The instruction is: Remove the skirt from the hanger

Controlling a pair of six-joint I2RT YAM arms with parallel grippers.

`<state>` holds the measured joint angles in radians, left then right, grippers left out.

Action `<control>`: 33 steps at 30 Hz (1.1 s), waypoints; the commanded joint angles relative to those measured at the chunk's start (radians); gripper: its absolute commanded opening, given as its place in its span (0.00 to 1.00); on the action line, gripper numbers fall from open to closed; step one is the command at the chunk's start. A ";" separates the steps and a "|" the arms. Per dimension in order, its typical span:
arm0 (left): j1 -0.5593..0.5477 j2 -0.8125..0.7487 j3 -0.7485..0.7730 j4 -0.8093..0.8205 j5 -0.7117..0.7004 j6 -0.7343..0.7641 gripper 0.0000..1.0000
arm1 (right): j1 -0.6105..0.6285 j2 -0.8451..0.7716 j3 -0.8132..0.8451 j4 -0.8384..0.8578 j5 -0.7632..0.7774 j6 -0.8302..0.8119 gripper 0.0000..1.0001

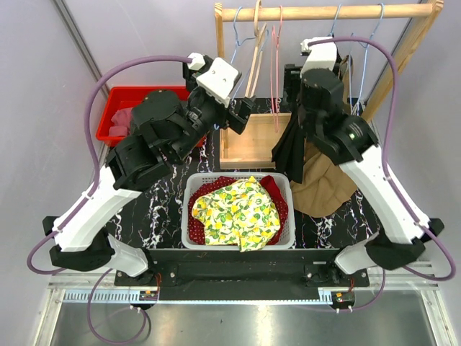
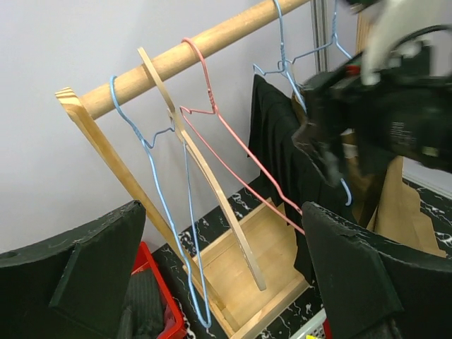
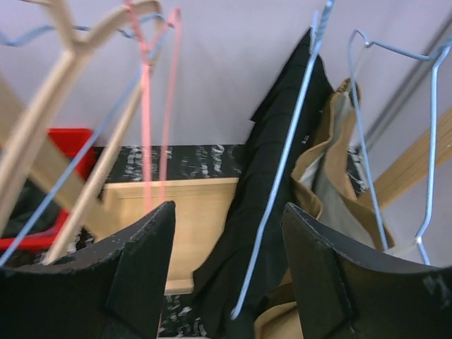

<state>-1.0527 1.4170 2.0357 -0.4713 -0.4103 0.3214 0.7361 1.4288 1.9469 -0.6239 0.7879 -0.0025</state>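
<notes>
Both my grippers are raised at the rack at the back of the bench (image 1: 324, 216). A red bin (image 1: 119, 97) sits at the bench's back left corner. My left gripper (image 2: 222, 208) is spread wide and holds nothing. It faces the left part of the rod (image 2: 212, 39), where a blue hanger (image 2: 159, 205), a wooden hanger (image 2: 212, 191) and a pink hanger (image 2: 240, 152) hang bare. At the front middle, a basket (image 1: 189, 216) holds a lemon-print cloth (image 1: 234, 213). My right gripper (image 3: 227, 212) is parted and grips nothing; a wire hanger (image 3: 282, 152) runs through the gap between its fingers. The black skirt (image 1: 292, 155) hangs on that hanger, toward the rod's right end. A tan skirt (image 1: 324, 187) hangs against it on the right.
</notes>
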 commanded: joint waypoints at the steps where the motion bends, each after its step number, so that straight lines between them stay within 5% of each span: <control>1: 0.002 0.003 0.041 0.023 0.011 -0.019 0.99 | -0.104 0.025 0.092 0.089 -0.013 -0.054 0.70; 24: 0.002 -0.013 0.023 0.017 0.002 -0.008 0.99 | -0.382 0.278 0.259 -0.019 -0.309 0.079 0.64; 33: 0.003 -0.029 -0.003 0.020 -0.007 0.002 0.99 | -0.392 0.300 0.270 -0.023 -0.348 0.087 0.15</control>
<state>-1.0527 1.4258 2.0350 -0.4843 -0.4072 0.3145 0.3439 1.7306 2.1685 -0.6594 0.4774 0.0826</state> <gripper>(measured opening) 0.987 0.203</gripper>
